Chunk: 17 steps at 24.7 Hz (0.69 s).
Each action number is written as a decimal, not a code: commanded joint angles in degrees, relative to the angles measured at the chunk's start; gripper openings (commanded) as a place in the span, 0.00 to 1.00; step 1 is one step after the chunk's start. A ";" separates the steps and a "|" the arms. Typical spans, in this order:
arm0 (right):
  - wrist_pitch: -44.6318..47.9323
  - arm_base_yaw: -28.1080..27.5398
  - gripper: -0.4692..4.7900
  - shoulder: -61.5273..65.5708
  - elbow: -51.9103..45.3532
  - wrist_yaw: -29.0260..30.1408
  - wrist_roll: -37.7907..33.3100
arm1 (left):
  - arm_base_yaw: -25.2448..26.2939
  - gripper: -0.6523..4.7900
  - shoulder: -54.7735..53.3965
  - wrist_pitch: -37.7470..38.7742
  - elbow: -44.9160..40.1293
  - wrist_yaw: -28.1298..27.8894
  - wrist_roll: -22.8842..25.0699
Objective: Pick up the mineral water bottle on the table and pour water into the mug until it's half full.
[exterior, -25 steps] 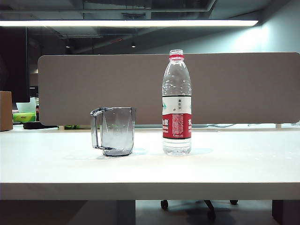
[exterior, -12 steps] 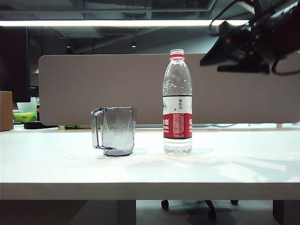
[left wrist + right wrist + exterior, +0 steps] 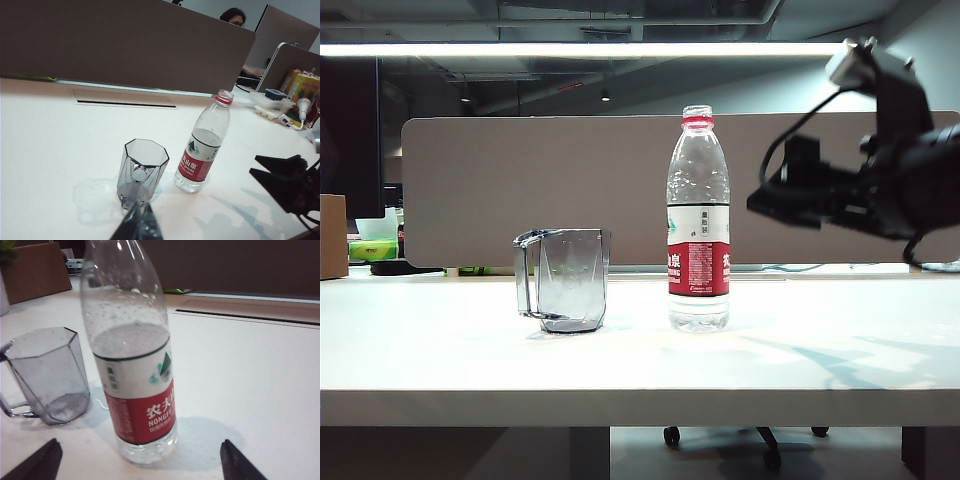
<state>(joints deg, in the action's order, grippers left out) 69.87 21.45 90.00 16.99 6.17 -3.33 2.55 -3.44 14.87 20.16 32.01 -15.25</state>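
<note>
The mineral water bottle [image 3: 698,220] stands upright on the white table [image 3: 800,370], its water [image 3: 132,340] reaching just above the label. The grey faceted mug [image 3: 565,280] stands just left of it, and no water shows in it. My right gripper [image 3: 765,205] hovers level to the right of the bottle at label height, a short gap away. It is open, with its two dark fingertips [image 3: 45,460] spread wide, still short of the bottle and not touching it. My left gripper [image 3: 139,222] looks shut and empty, pointing at the mug [image 3: 141,170] from the near side. It does not show in the exterior view.
A beige partition panel [image 3: 520,180] runs along the table's far edge, with a cable slot [image 3: 125,103] in front of it. A brown box [image 3: 332,235] sits at the far left. Trays and chargers [image 3: 272,100] lie beyond the bottle in the left wrist view.
My right arm came in from the upper right and dropped to label height beside the bottle. Bottle and mug have not moved.
</note>
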 commanded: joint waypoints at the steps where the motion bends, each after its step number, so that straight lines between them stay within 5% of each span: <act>1: 4.68 0.09 1.00 6.99 3.54 0.72 0.42 | -0.04 0.11 0.00 -0.59 0.37 0.20 0.04; 17: 0.35 2.19 1.00 22.82 23.98 3.61 0.46 | -0.04 0.11 0.00 -0.57 0.37 0.22 0.07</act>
<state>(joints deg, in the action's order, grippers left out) 70.35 23.57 112.53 39.92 9.63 -2.96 2.55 -3.42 14.87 20.16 32.01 -15.25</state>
